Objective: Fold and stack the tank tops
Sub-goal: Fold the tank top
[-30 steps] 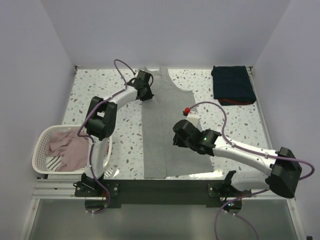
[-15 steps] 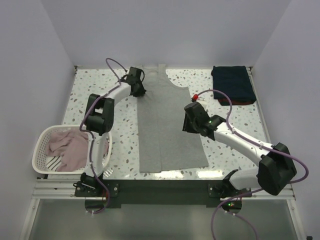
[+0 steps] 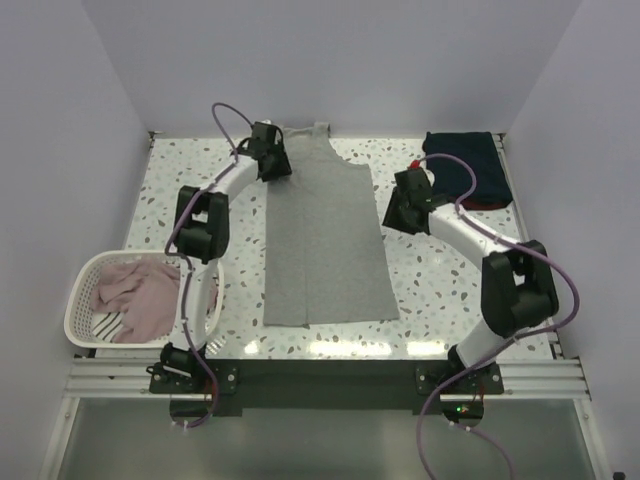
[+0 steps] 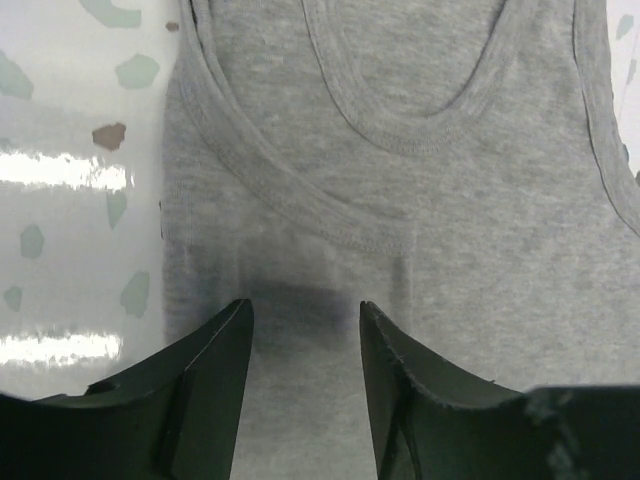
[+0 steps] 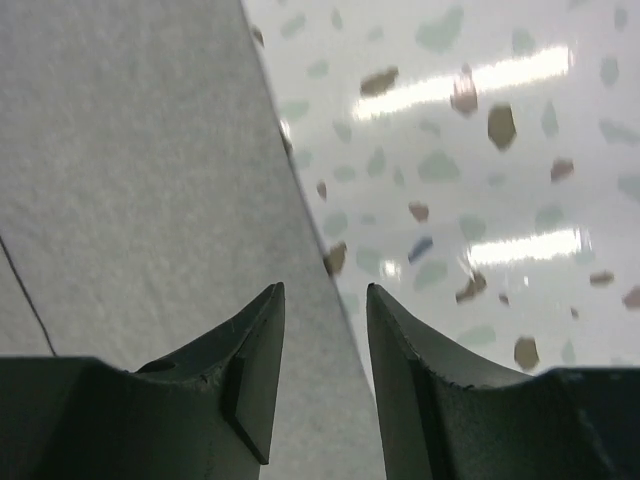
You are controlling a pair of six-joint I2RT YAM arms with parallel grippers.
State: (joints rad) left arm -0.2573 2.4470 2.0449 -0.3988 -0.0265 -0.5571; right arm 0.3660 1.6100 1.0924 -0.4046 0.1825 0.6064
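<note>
Presently, the plain grey cloth tank top point(image 3: 325, 240) lies flat on the speckled desk point(image 3: 450, 285). Over its left shoulder strap the left end effector point(image 4: 305, 320) hovers released; the right end effector point(image 5: 325, 300), likewise released, straddles its right edge.

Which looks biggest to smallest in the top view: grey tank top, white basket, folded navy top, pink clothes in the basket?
1. grey tank top
2. white basket
3. folded navy top and pink clothes: these look about alike, and the navy one is partly hidden, so I won't rank them.
</note>
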